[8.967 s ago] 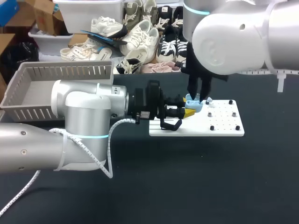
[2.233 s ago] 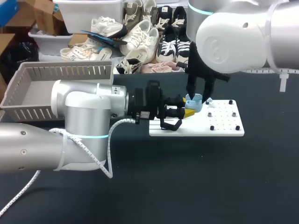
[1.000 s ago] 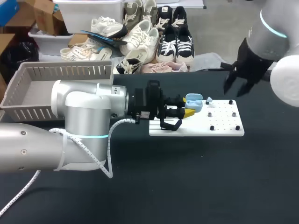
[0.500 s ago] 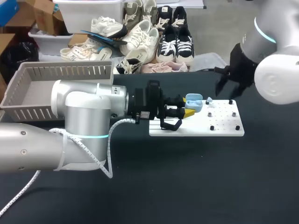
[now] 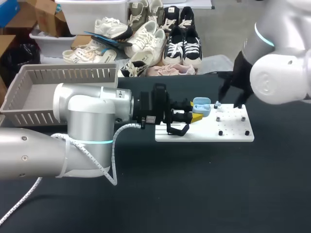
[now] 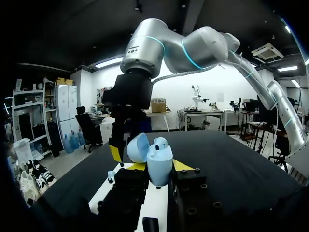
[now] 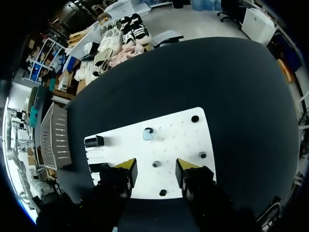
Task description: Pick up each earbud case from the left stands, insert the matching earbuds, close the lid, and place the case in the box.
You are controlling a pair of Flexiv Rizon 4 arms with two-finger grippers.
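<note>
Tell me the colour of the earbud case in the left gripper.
Light blue. The earbud case shows best in the left wrist view.

In the head view I can make out the fingertips of my right gripper; they sit dark at the back edge of the white board. In the left wrist view the lower part of the earbud case is buried between the fingers of my left gripper. The small pale piece on the white board is an earbud. My left arm runs off the picture's edge.
</note>
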